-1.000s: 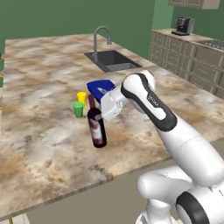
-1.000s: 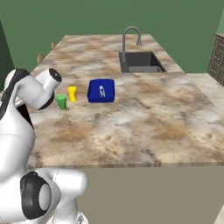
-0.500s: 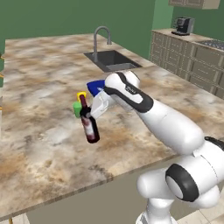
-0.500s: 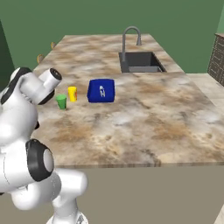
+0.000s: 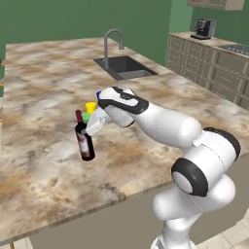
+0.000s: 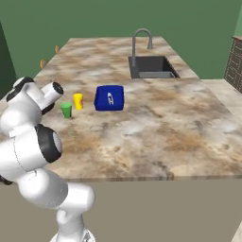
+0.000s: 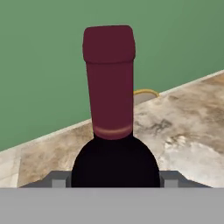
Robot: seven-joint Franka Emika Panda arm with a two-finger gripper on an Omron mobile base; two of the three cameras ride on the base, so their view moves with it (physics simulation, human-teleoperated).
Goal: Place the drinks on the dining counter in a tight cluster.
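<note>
Wine bottle [image 5: 84, 141] gripped by the claw [image 5: 90, 129], tilted above the tabletop [image 5: 44, 97] beside cups [image 5: 89, 111]; slippage, or toppling if released tilted, is risked.

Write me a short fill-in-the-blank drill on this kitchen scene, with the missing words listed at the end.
1. The gripper is shut on the dark wine ____.
2. The wine bottle has a ____ cap.
3. Beside the yellow cup stands a ____ cup.
4. The dining counter has a built-in sink with a curved metal ____.

Missing words: bottle; red; green; faucet
</note>
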